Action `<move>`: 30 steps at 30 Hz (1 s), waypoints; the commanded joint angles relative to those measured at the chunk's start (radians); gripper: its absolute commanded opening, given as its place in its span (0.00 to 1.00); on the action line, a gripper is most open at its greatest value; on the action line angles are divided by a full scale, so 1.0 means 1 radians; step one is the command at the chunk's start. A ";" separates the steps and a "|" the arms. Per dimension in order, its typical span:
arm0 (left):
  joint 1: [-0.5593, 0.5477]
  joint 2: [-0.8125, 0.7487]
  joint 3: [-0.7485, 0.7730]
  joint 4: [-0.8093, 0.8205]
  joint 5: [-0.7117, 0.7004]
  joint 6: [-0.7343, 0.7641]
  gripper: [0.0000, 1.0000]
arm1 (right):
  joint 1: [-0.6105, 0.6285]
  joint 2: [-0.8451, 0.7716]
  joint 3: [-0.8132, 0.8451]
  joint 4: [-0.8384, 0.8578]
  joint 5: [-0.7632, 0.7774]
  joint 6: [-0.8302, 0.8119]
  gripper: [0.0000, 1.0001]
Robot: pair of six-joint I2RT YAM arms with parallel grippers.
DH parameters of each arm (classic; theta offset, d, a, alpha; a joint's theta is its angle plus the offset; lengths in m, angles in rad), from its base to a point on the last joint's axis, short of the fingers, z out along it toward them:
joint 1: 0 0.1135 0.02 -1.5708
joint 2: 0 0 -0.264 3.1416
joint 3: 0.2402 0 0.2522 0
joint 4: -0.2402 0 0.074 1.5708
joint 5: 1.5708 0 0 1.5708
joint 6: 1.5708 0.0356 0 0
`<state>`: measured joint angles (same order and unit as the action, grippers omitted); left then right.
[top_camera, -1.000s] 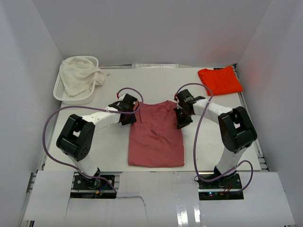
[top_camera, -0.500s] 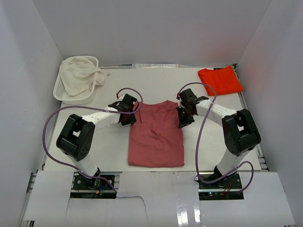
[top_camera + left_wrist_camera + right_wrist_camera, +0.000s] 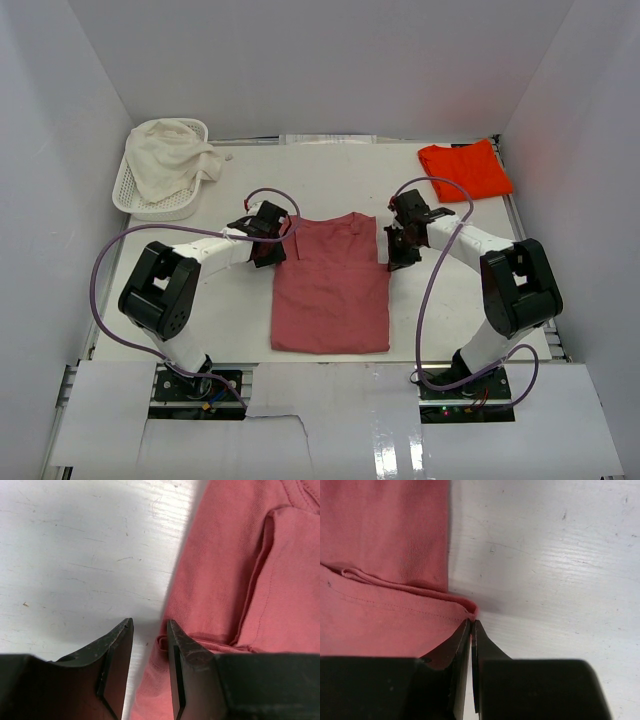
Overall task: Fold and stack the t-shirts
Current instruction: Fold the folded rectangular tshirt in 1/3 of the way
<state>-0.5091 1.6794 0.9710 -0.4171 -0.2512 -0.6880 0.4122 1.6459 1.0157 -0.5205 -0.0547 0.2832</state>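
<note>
Far left: white lattice basket (image 3: 133,204) with a cream cloth (image 3: 170,160) heaped in it, well apart from both arms. Left gripper (image 3: 150,622) sits low at the left edge of the rose t-shirt (image 3: 330,295), up near the collar end. Its jaws are spread partway and straddle that edge: one finger over bare surface (image 3: 440,300), the other over cloth, with a small pucker of fabric against its inner face and nothing pinched. The rose t-shirt lies flat mid-surface between the two grippers, sleeves folded in to make a narrow rectangle. Its long axis runs near-far, collar at the far end, hem folded up to the grippers. Right gripper (image 3: 471,622) is at the shirt's right edge, same far end. Its jaws are pressed together, tips right at the folded corner of the cloth; can't tell if any fabric is caught between them. Far right corner: orange t-shirt (image 3: 466,170), folded, long axis roughly left-right and slightly skewed, well apart from the right gripper.
</note>
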 commanded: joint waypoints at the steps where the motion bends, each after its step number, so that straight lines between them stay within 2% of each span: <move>1: 0.011 -0.052 -0.011 0.009 0.000 0.005 0.44 | -0.016 0.000 -0.008 0.022 0.024 0.007 0.08; 5: 0.015 -0.053 -0.012 0.009 0.000 0.005 0.44 | -0.016 0.009 0.009 0.031 0.010 -0.006 0.14; 10: 0.020 -0.061 -0.002 0.003 -0.003 0.008 0.44 | -0.016 0.008 0.081 0.027 0.012 -0.019 0.16; 12: 0.023 -0.067 0.011 -0.005 -0.006 0.010 0.44 | -0.016 0.011 0.107 0.030 -0.003 -0.035 0.22; 13: 0.027 -0.073 0.021 -0.014 -0.013 0.010 0.44 | -0.016 0.011 0.128 0.028 -0.001 -0.038 0.32; 18: 0.041 -0.127 0.066 -0.092 -0.039 0.005 0.46 | -0.016 -0.063 0.136 0.030 0.018 -0.047 0.41; 20: 0.044 -0.170 0.066 -0.120 -0.033 0.001 0.48 | -0.016 -0.131 0.085 0.024 -0.008 -0.036 0.44; 21: 0.046 -0.196 0.054 -0.135 -0.025 -0.005 0.58 | -0.016 -0.156 0.058 0.022 -0.035 -0.033 0.45; 22: 0.046 -0.254 0.042 -0.159 -0.010 -0.013 0.62 | -0.016 -0.178 0.031 0.019 -0.063 -0.029 0.45; 24: 0.047 -0.347 -0.021 -0.181 0.060 -0.022 0.65 | -0.016 -0.251 -0.069 0.001 -0.125 -0.018 0.46; 30: 0.046 -0.588 -0.248 -0.210 0.248 -0.114 0.66 | -0.015 -0.512 -0.337 0.016 -0.287 0.065 0.48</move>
<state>-0.4644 1.1595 0.8124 -0.5598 -0.1295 -0.7441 0.3985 1.2125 0.7509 -0.4973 -0.2291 0.2981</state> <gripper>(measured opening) 0.657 0.477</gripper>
